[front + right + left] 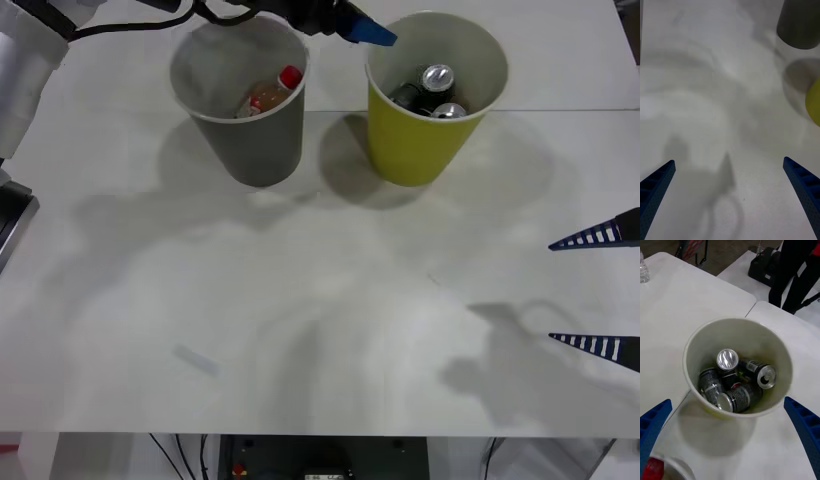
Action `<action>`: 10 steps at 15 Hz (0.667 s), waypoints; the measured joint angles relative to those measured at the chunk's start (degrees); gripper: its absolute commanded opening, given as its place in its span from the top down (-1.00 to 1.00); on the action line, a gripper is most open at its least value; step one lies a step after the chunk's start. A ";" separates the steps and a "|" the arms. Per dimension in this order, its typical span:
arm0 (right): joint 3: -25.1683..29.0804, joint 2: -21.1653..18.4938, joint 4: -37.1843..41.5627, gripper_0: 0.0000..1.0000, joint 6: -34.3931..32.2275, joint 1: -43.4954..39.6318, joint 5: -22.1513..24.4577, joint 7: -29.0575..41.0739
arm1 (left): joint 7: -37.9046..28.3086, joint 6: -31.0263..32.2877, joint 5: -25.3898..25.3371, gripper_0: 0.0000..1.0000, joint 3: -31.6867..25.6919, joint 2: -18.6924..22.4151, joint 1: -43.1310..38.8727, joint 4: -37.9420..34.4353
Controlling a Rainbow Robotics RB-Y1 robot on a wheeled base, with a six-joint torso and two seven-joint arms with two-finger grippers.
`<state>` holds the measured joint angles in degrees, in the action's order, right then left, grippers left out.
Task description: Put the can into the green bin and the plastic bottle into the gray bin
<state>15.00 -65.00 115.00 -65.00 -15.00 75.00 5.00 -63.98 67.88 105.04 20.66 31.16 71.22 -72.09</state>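
At the far side of the white worktop (300,330), the red-capped clear plastic bottle (272,92) lies in the gray tapered bin (250,140), dark cans (437,78) in the yellow-green bin (425,140). Right gripper (730,187): spread, empty, near. Left gripper (730,427): spread high up, left of the yellow-green bin; best lifted straight up, clearing the rim.

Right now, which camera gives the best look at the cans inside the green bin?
The left wrist view: it looks at a slant into the green bin at the cans. The front view shows two can tops over the rim; the right wrist view catches just the bin's edge.
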 measured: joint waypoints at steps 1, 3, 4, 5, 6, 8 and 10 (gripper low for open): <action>0.00 0.00 0.00 -1.00 0.00 0.00 0.00 0.00 | 0.91 1.57 -1.80 -1.00 0.01 2.75 -1.06 -2.45; 0.00 0.00 0.00 -1.00 0.00 0.00 0.00 0.00 | 5.13 4.77 -6.42 -1.00 0.00 8.13 -1.98 -4.09; 0.00 0.00 0.00 -1.00 0.00 0.00 0.00 0.00 | 8.09 5.23 -10.01 -1.00 0.00 11.06 -2.76 -4.07; 0.00 0.00 0.00 -1.00 0.00 0.00 0.00 0.00 | 11.36 5.31 -13.86 -1.00 0.00 14.04 -4.01 -4.04; 0.00 0.00 0.00 -1.00 0.00 0.00 0.00 0.00 | 14.45 5.32 -17.40 -1.00 0.00 16.51 -5.48 -4.04; 0.00 0.00 0.00 -1.00 0.00 0.00 0.00 0.00 | 20.57 5.33 -24.15 -1.00 -0.05 21.18 -8.61 -4.03; 0.00 0.00 0.00 -1.00 0.00 0.00 0.00 0.00 | 26.34 5.73 -29.42 -1.00 -0.27 24.94 -11.78 -4.09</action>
<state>15.00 -65.00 115.00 -65.00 -15.00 75.00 5.00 -37.63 73.61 75.62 20.38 56.10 59.44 -76.17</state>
